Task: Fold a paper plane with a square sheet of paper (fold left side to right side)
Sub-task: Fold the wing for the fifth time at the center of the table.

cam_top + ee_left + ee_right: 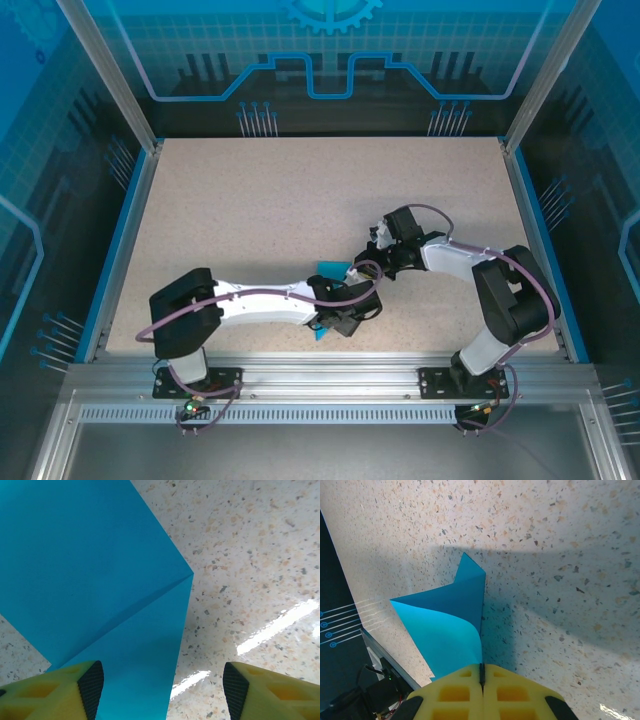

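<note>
Mid-fold stage: the square sheet of paper (445, 625), already creased, lies on the table (300, 200) near its front centre, between both arms; right gripper (481, 672) closed, apparently pinching a lifted, curling flap; left gripper (162, 687) partly open, straddling the sheet's edge, holding nothing; the next move, as judged, calls for carrying the flap across, then pressing the crease flat.

Lies open across the far table (300, 190); blocked up front by left arm (260, 305) and right arm (455, 258) meeting over the paper (330, 268).
</note>
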`<state>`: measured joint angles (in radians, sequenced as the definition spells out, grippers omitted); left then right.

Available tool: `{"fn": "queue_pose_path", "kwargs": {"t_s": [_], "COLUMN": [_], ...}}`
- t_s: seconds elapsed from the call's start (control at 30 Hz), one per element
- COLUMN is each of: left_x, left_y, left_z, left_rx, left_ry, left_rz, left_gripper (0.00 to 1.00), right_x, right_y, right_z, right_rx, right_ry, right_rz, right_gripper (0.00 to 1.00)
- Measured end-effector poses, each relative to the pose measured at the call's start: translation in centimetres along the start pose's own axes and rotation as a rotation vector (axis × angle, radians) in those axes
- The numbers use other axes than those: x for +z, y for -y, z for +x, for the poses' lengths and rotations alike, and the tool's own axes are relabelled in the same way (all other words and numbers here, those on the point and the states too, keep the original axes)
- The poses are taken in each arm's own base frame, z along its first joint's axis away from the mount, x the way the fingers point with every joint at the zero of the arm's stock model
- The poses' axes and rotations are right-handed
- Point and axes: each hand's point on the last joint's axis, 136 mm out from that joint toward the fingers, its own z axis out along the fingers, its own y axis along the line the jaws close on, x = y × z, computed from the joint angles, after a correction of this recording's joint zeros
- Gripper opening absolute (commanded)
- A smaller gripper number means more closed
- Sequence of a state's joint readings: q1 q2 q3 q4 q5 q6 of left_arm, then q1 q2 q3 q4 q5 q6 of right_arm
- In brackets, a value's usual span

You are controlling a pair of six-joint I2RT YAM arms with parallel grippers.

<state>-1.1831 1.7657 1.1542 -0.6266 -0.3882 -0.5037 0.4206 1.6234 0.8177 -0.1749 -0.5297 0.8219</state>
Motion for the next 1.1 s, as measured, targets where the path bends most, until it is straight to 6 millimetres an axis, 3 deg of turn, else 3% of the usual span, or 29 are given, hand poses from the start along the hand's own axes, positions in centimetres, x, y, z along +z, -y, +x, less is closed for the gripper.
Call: {"fn": "queue_pose_path", "kwargs": {"t_s": [0.2, 0.83, 1.0, 1.1], "left_x": [0.8, 1.2, 1.2, 1.1], "left_y": [-0.7, -1.4, -1.5, -1.5], "left_z": [0.4, 0.9, 0.9, 0.8], "left_rx": [-0.001, -0.006, -0.009, -0.005], "left_ry": [-0.031, -0.050, -0.048, -0.044], "left_rz": [-0.063, -0.110, -0.113, -0.114], "left_gripper": [0.62, 0.17, 0.02, 0.00], "right_x": [0.1, 0.1, -0.1, -0.2], "right_y": [-0.2, 0.2, 0.1, 0.1], "right_z": [0.0, 0.0, 0.1, 0.1], "right_rx": [0.012, 0.007, -0.019, -0.035], "right_ry": [0.003, 0.007, -0.004, -0.006], "right_rz": [-0.002, 0.030, 0.041, 0.050], "right_gripper": [0.00, 0.00, 0.00, 0.00]}}
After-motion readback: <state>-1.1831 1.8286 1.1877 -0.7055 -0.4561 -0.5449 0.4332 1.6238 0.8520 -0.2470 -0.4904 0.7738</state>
